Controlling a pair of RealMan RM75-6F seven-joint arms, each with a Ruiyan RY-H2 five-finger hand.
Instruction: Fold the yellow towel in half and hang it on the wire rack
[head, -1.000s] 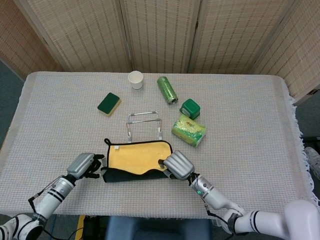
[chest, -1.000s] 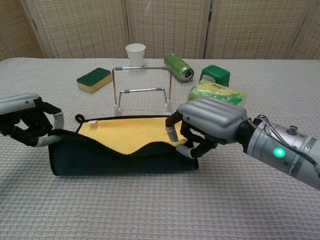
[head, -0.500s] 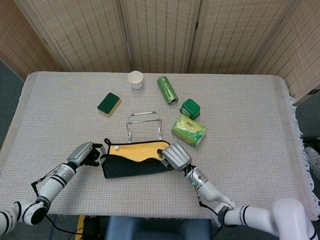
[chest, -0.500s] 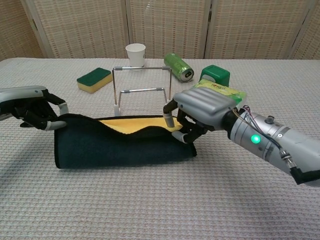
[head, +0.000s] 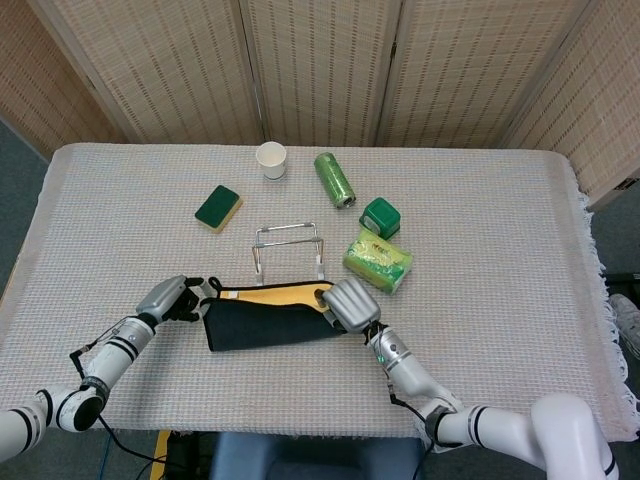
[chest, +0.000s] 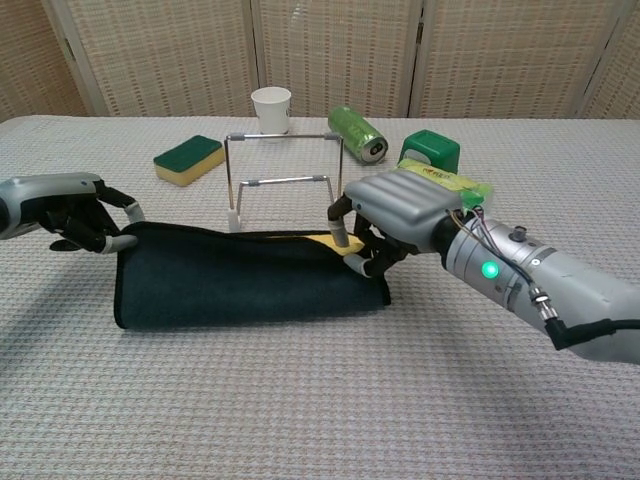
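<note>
towel (chest: 240, 285): folded over, dark side up, flat on surface just in front of wire rack (chest: 285, 180) | L hand (chest: 85, 215): fingers pinch left corner | R hand (chest: 395, 215): fingers pinch right corner, yellow strip showing at far edge

Both arms low over the near table edge, forearms angled inward. Left hand (chest: 85, 215) palm down, fingers curled, pinching the towel's (chest: 240, 285) left end. Right hand (chest: 385, 215) knuckles up — fingertips (chest: 342, 238) pinching its right corner; green wrist LED lit.
</note>
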